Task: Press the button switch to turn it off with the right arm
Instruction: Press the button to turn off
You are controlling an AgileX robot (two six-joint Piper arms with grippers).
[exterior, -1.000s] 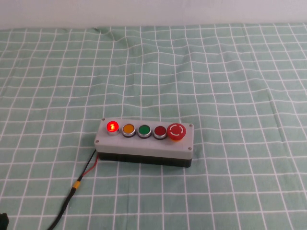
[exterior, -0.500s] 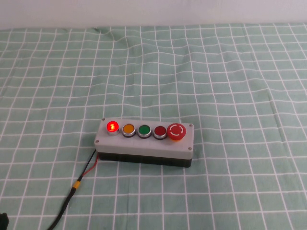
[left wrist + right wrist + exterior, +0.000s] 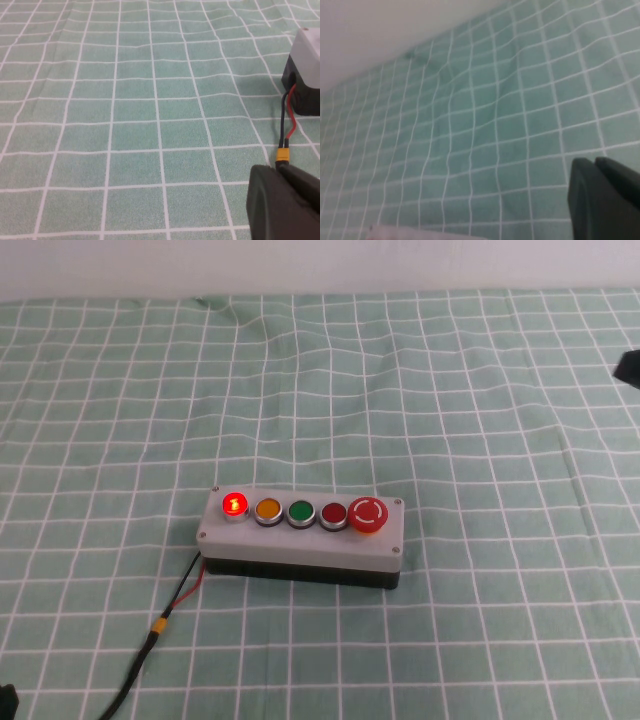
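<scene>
The button switch (image 3: 233, 504) glows red at the left end of a row of five buttons on one grey box (image 3: 300, 542) — well apart from the right gripper (image 3: 630, 367), a dark shape at the tabletop's (image 3: 450, 390) far right edge. The left gripper (image 3: 282, 202) sits near the box's cable (image 3: 286, 125). Neither gripper's fingers are parted.
</scene>
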